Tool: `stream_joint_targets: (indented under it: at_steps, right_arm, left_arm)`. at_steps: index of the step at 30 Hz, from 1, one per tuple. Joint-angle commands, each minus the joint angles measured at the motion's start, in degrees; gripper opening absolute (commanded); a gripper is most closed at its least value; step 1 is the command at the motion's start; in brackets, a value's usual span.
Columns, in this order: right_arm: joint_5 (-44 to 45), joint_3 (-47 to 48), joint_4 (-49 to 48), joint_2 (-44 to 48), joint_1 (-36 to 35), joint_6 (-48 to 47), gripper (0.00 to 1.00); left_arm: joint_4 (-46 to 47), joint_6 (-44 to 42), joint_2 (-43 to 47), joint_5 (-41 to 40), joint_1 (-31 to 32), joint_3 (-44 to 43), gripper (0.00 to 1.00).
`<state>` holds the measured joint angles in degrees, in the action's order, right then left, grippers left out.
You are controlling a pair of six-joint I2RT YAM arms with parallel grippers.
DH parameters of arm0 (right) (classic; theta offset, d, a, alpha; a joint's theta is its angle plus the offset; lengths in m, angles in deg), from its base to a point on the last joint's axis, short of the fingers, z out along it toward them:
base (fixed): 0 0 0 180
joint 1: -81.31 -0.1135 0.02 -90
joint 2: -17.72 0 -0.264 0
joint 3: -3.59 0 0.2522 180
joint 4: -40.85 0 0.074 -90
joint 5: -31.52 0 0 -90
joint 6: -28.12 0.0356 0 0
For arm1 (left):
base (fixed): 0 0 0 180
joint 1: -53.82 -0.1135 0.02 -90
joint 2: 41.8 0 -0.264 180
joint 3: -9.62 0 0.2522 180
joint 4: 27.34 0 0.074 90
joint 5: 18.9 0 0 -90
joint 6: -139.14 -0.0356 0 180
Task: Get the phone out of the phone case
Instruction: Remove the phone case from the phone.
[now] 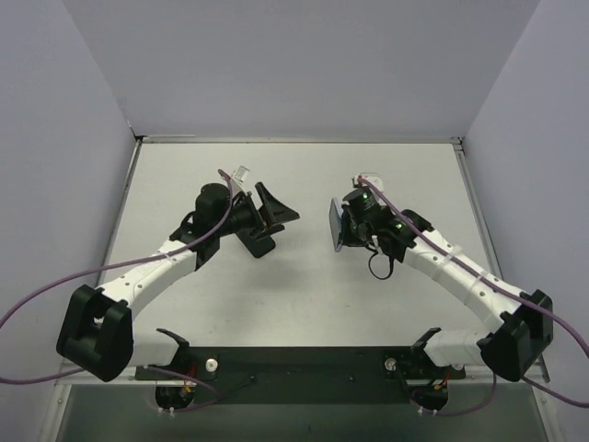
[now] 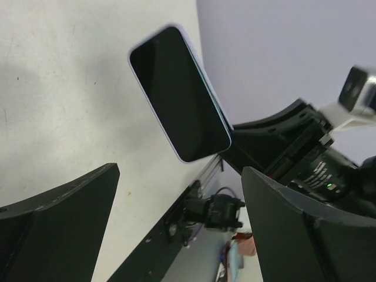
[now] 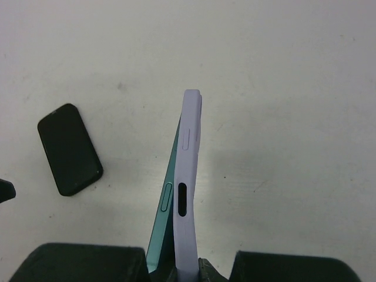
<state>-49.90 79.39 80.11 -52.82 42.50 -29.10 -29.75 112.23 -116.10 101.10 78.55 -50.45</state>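
My right gripper (image 1: 348, 226) is shut on the lower end of the phone (image 1: 337, 226) and holds it upright above the table, screen facing left. In the right wrist view the lavender case (image 3: 189, 170) is bowed away from the teal phone (image 3: 166, 202) along the side, with a gap between them low down. My left gripper (image 1: 283, 230) is open and empty just left of the phone. In the left wrist view the dark screen (image 2: 176, 94) sits ahead of the open fingers (image 2: 59, 217), apart from them.
The white table (image 1: 304, 295) is walled in by pale panels on three sides. A black mounting rail (image 1: 304, 359) runs along the near edge. One of the left gripper's black fingertips (image 3: 69, 150) shows in the right wrist view, left of the phone.
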Motion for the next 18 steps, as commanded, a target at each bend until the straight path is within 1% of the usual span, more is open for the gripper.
stream_joint_targets:
  at_steps: [1,3,4,7,10,18]
  right_arm:
    - [1.5,4.6,3.1,-6.4,-2.4,-5.0,0.00]
    - [-1.0,5.0,2.9,-10.2,-3.0,-5.9,0.00]
    - [-1.5,5.8,2.8,-12.8,-4.0,-6.1,0.00]
    - [-3.1,6.8,1.8,-16.1,-6.1,-7.6,0.00]
    - [-6.5,5.8,-1.0,-19.1,-6.5,-8.0,0.00]
    - [-13.4,2.5,-8.4,-23.5,-8.1,-7.0,0.00]
  left_arm:
    - [-12.2,-8.2,-3.8,-6.1,4.3,-0.9,0.97]
    - [-8.7,-6.9,-5.6,-5.9,4.9,1.1,0.95]
    - [-5.6,-5.5,-6.2,-5.6,5.0,1.9,0.94]
    - [-0.3,-2.7,-8.0,-4.2,5.1,4.5,0.89]
    - [3.7,-0.6,-9.0,-3.8,5.1,6.5,0.88]
    - [8.7,0.7,-12.4,-2.4,5.1,7.9,0.87]
